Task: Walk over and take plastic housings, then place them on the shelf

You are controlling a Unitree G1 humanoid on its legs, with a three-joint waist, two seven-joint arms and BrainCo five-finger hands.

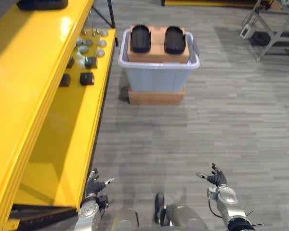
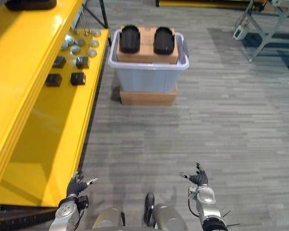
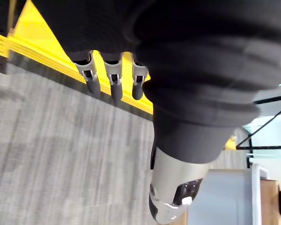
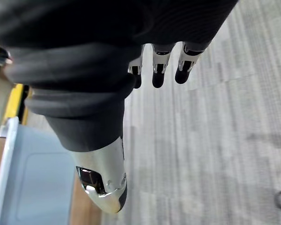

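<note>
Your left hand [image 1: 93, 186] and right hand [image 1: 216, 179] hung well short of the bin [image 1: 156, 79], fingers relaxed, holding nothing. Two black housings [image 1: 140, 38] lay in it, the shelf [image 1: 29, 86] beside it

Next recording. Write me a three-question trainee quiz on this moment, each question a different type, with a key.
1. How many black plastic housings lie on the cardboard box inside the grey bin?
2. True or false: the left hand is holding a housing.
3. The yellow shelf stands: A) on the robot's left, B) on its right, C) behind the bin.
Key: 1) two. 2) False: it and the right hand are both open and empty. 3) A.
</note>
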